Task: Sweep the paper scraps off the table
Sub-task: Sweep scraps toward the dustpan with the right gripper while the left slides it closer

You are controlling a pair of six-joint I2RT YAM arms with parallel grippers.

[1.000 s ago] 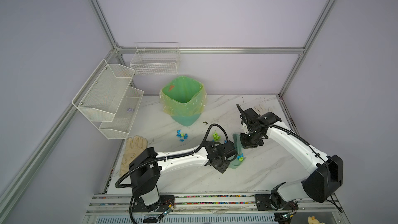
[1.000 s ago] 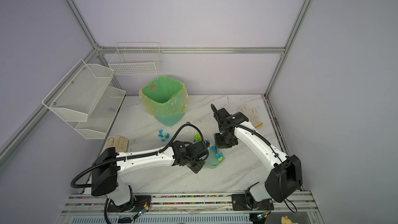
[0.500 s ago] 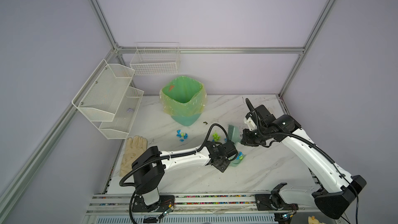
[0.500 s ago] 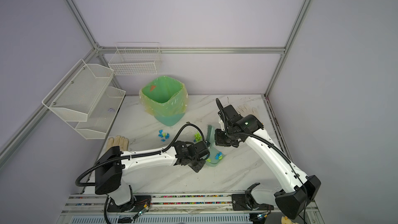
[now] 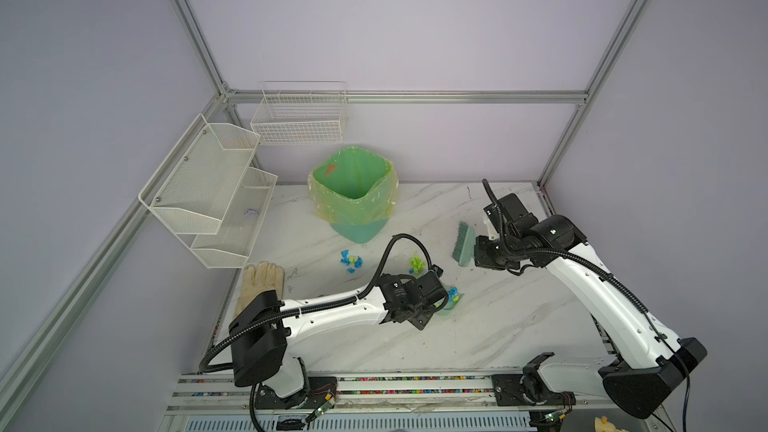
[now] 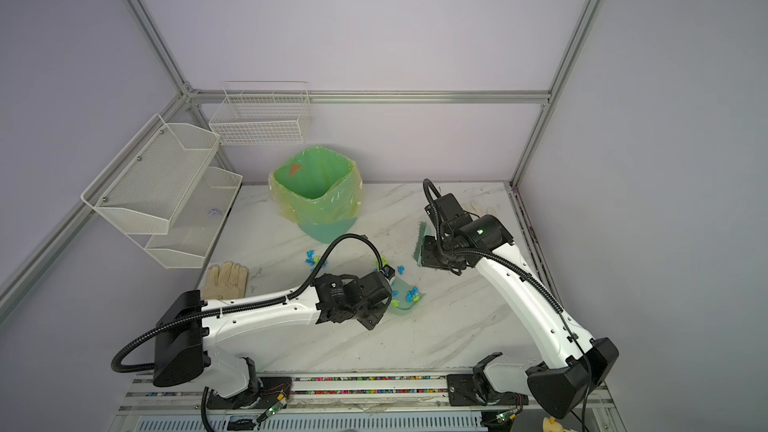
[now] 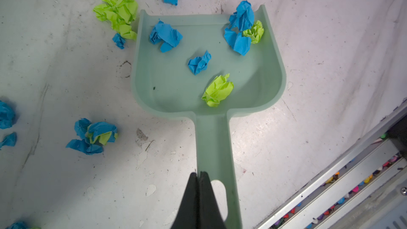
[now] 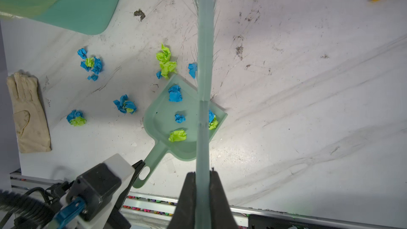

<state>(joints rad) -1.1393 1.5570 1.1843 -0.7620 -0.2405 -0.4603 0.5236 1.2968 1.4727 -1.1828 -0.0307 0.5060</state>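
**Scraps part gathered, both claws on tools**

The left claw (image 7: pixel 199 174) was pinched narrow on the side wall of the dustpan (image 7: pixel 167 89) handle, near its hanging hole. The right claw (image 8: pixel 202 172) was clamped on the brush (image 8: pixel 205 40) handle, with the bristles reaching far ahead of it. The brush seemed lifted off the table (image 7: pixel 319 40), though contact could not be told for sure.

About six of the paper scraps (image 7: pixel 199 62) lay in the dustpan, ahead of the left claw. More sat on the table:
- a yellow-green clump with a small blue wad, against the dustpan's outer wall near one lip corner
- one blue wad just past the lip
- mixed clusters off to one side of the left claw, some level with the handle and some further out

Handling, as judged:
- The wads looked near weightless, soft and springy, with little hold on the smooth top. A fast stroke would likely make them skitter or hop.
- They were too small and too many to pinch singly. They were better taken with the bristles, in short low strokes toward the lip.
- The lip had to sit flat on the table, or wads would slide under it.
- The loaded dustpan wanted carrying level, since a tilt would roll them out.
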